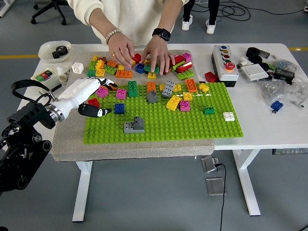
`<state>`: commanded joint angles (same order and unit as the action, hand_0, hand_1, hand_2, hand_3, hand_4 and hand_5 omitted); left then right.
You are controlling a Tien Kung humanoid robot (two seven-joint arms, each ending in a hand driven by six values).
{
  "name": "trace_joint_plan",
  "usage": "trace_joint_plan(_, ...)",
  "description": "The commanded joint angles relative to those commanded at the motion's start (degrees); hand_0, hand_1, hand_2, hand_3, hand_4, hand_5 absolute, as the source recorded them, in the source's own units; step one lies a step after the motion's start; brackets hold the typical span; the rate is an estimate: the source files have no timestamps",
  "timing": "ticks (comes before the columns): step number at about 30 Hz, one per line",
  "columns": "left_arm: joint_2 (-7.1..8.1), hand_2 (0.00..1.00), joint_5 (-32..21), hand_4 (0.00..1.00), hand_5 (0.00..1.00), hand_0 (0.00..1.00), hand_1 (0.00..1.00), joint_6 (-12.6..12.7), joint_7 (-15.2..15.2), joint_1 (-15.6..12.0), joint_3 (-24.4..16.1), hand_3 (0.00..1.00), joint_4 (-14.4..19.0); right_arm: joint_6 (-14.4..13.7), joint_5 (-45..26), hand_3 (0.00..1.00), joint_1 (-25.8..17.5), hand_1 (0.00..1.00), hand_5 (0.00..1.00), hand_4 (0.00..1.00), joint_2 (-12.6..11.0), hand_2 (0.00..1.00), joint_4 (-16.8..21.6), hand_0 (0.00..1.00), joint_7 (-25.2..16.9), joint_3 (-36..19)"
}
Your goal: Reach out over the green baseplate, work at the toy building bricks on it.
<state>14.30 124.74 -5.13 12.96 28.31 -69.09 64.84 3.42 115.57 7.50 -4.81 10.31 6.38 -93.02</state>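
Single head view, set high on the robot's side, facing forward and down over the white tabletop (pixel 269 120), whose near edge runs across mid-frame with grey floor below it. Range is moderate: the whole green baseplate (pixel 192 127) fits in frame, a person's torso is cut off at the top, and the left arm enters from the left edge.

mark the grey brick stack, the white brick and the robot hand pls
grey brick stack (pixel 134 125), head view, on its sloped top piece
white brick (pixel 229 116), head view, middle of its studded top
left robot hand (pixel 97 100), head view, between the fingertips at the baseplate's left edge
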Motion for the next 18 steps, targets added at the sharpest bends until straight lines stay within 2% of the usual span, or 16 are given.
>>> trace_joint_plan(9, -1.0, 0.687, 0.47, 0.761, 0.101, 0.812, 0.779, 0.39, 0.21, 2.53, 2.72, 0.678, -4.35, 0.07, 0.31, 0.536, -0.12, 0.612, 0.496, 0.765, -0.09, 0.634, 0.0, 0.737, 0.0, 0.04)
trace_joint_plan(18, -1.87, 0.711, 0.85, 0.774, 0.111, 0.798, 0.775, 1.42, 0.63, 3.94, 3.28, 0.683, -6.23, 0.16, 0.19, 0.538, 0.04, 0.615, 0.494, 0.767, -0.05, 0.634, 0.0, 0.737, -0.29, 0.07)
